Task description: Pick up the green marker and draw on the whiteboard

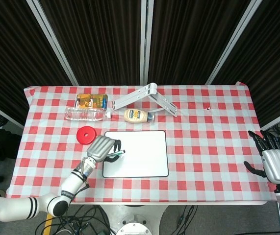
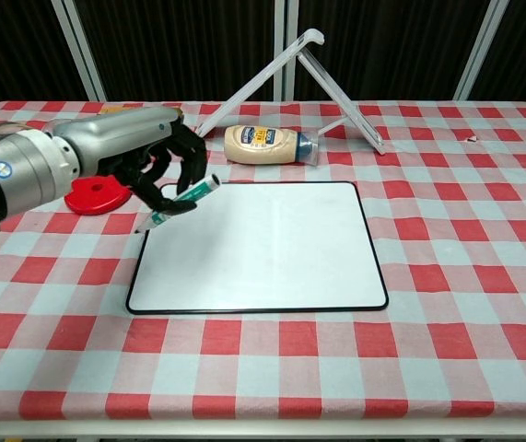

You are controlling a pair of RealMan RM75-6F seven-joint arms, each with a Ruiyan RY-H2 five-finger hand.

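Note:
My left hand [image 1: 102, 147] [image 2: 147, 157] grips the green marker [image 2: 181, 201] [image 1: 114, 155], lifted off the cloth and slanted, tip down near the whiteboard's left edge. The whiteboard [image 1: 136, 153] [image 2: 258, 245] lies flat in the table's middle, blank, with a black rim. Whether the tip touches the board I cannot tell. My right hand [image 1: 274, 161] hangs beyond the table's right edge in the head view, fingers apart, holding nothing.
A red round lid [image 1: 86, 134] [image 2: 97, 193] lies left of the board. Behind stand a lying water bottle [image 1: 86, 114], a mayonnaise bottle [image 1: 137, 115] [image 2: 267, 145], a yellow packet [image 1: 91, 101] and a white folding stand [image 1: 147, 97] [image 2: 298, 51].

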